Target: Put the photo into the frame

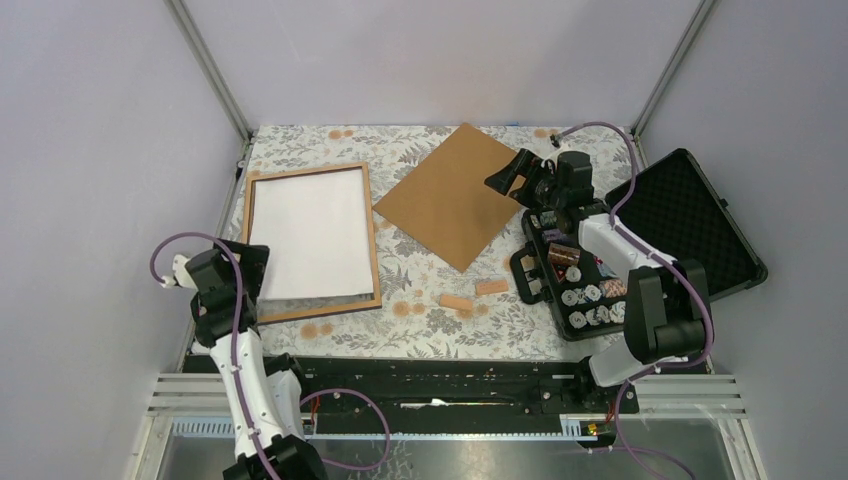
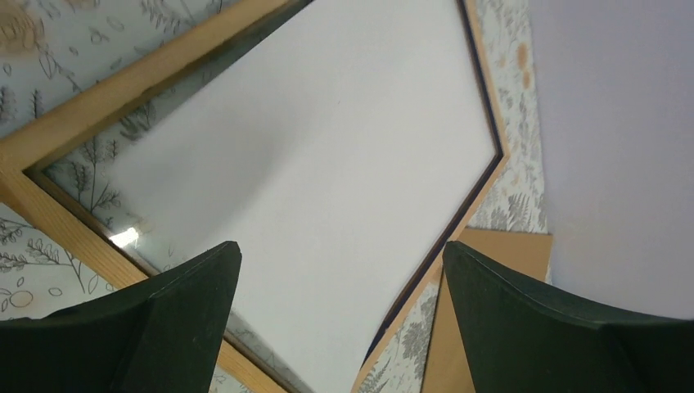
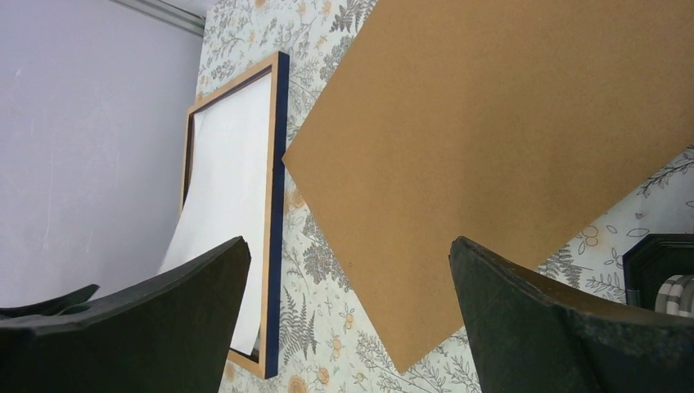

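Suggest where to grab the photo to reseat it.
Its near-left corner: the photo lies white side up in the frame, but that corner seems to bow up over the rim. Bring the left gripper in from the left, open jaws straddling the raised edge.

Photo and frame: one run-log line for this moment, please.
photo: white side up inside frame, near end bowed up | left gripper: open, above it | right gripper: open, over backing board
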Controlling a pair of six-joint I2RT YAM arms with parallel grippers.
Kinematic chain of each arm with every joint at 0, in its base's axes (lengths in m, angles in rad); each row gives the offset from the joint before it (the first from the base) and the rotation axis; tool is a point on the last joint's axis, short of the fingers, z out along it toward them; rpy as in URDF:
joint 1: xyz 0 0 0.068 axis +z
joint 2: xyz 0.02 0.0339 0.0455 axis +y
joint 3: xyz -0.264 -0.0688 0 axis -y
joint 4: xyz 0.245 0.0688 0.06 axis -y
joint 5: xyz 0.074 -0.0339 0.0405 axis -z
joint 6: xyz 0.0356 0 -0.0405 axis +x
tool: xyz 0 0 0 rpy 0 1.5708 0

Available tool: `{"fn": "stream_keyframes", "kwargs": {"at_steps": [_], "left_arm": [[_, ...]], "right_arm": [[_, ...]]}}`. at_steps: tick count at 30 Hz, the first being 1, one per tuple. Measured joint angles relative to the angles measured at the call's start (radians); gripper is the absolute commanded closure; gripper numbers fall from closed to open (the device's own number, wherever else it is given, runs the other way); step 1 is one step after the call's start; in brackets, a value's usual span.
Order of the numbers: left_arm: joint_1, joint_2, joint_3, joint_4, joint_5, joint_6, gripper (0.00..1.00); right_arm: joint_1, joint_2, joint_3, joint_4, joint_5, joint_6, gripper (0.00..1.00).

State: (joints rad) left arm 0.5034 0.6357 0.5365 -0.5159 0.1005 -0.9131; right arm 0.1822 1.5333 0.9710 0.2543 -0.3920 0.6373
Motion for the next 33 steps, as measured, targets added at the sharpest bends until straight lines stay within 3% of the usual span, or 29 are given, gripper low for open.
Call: {"fn": "stream_keyframes", "kwargs": {"at_steps": [9, 16, 19, 25, 30, 33], "left_arm": [[0.000, -0.006, 0.272, -0.049, -0.108, 0.053, 0.01], [-0.026, 0.049, 0.154, 0.315, 0.159, 0.002, 0.01], [-0.148, 0.183, 0.132, 0.436, 0.190, -0.018, 0.01], [-0.560, 0.573, 0.271, 0.610, 0.179, 0.045, 0.03], [-0.704, 0.957, 0.549, 0.700, 0.199, 0.121, 0.04], [-0.745, 1.114, 0.636, 0.754, 0.182, 0.143, 0.03]], "right_arm": [[0.000, 0.022, 0.000, 0.006, -0.041, 0.013, 0.00], [0.003, 0.055, 0.004, 0.013, -0.080, 0.020, 0.00], [0.011, 0.071, 0.007, 0.019, -0.082, 0.020, 0.00], [0.055, 0.158, 0.050, 0.018, -0.081, 0.019, 0.00], [0.120, 0.224, 0.059, 0.019, -0.094, 0.038, 0.00], [0.161, 0.230, 0.026, 0.018, -0.096, 0.064, 0.00]]}}
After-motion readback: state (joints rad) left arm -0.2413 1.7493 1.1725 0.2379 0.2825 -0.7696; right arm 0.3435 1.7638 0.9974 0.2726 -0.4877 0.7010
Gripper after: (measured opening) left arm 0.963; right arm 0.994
